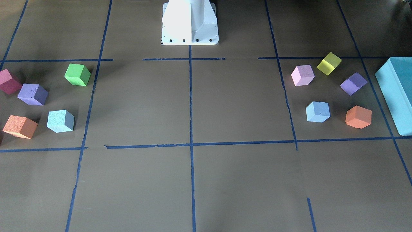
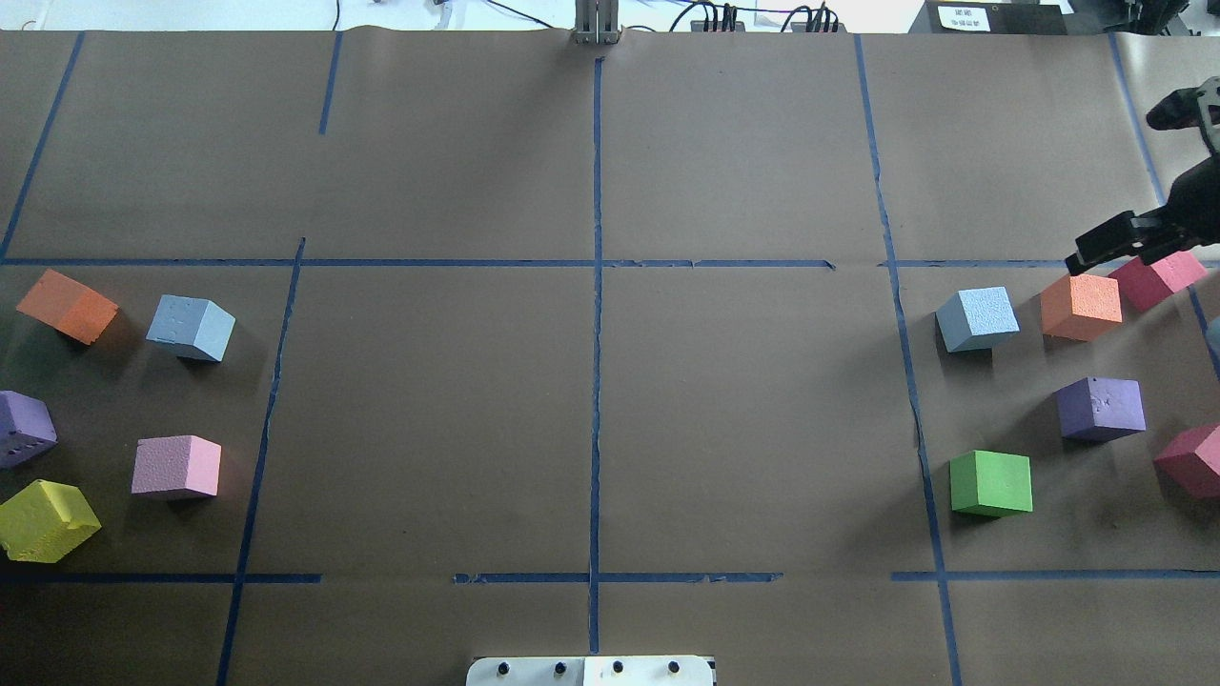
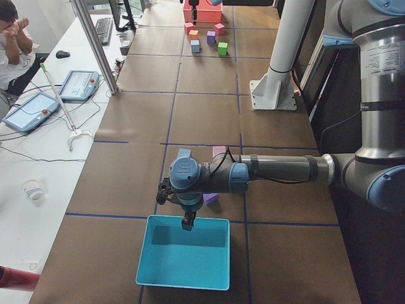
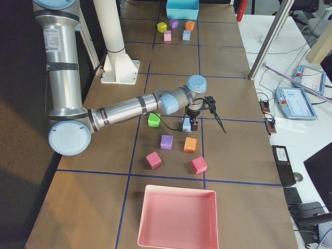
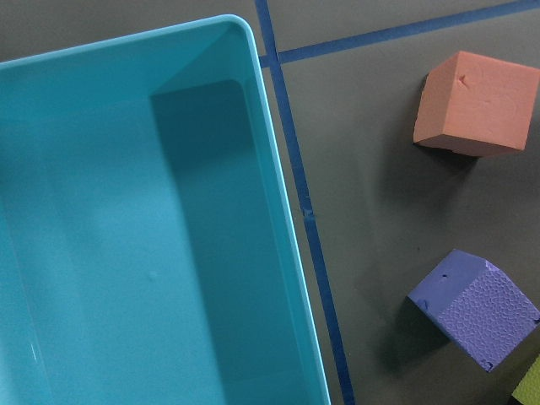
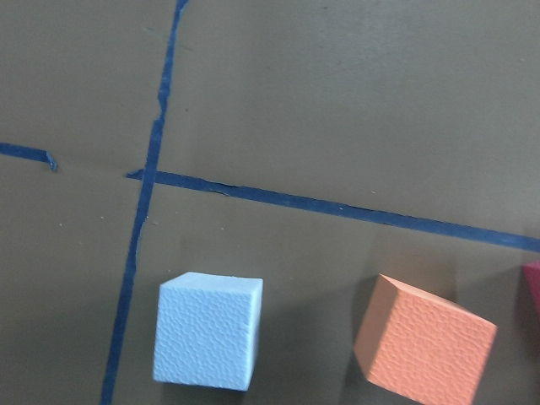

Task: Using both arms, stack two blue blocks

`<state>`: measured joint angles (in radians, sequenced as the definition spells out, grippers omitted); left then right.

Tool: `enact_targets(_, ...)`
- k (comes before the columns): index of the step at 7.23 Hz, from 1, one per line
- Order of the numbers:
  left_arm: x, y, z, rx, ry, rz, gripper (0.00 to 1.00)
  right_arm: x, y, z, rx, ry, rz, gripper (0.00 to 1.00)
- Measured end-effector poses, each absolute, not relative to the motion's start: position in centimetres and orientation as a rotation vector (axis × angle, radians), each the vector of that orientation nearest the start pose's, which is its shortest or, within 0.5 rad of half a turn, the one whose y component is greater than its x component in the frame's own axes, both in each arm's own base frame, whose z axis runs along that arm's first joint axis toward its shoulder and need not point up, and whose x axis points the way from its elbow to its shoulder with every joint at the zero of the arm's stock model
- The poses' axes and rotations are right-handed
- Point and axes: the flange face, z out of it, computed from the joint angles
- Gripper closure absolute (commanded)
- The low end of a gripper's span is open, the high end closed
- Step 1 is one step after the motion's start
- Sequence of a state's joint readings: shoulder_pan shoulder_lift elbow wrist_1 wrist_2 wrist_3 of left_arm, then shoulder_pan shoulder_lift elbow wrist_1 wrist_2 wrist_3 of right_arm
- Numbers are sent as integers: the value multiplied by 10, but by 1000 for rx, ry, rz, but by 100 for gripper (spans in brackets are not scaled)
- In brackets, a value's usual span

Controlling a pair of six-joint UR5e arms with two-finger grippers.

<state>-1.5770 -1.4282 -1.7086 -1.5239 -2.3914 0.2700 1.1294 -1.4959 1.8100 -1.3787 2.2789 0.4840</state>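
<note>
teal box [image 1: 395, 96] cut off at right edge, maroon cube [image 1: 9, 82] – left edge

The left arm [image 3: 285, 169] and the right arm [image 4: 122, 110] are grey tubes with light blue caps [image 3: 185, 171] on round joints. A black cable [image 3: 221, 158] follows the left one. The white pedestal [image 1: 190, 19] has dark screws [image 1: 183, 41] along its foot.

1. The right arm [image 4: 129, 109] is stretched over the table.
2. Its end is held beside a pale blue block [image 4: 186, 124].
3. A green cube [image 4: 153, 120] and an orange cube [image 4: 190, 144] are seen nearby.
</note>
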Motion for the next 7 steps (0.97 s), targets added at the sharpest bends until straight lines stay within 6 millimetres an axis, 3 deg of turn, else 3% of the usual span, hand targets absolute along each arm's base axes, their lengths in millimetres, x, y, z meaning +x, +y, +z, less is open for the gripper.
enact_targets(1,-63,-427,658,65,821,228,0,-196,-506,481,142,-818,-137,0)
enact_targets(3,-63,-427,658,65,821,228,0,-237,-507,496,163,-825,-139,0)
enact_targets(7,-63,-428,657,69,821,231,0,-274,-501,516,161,-794,-158,2)
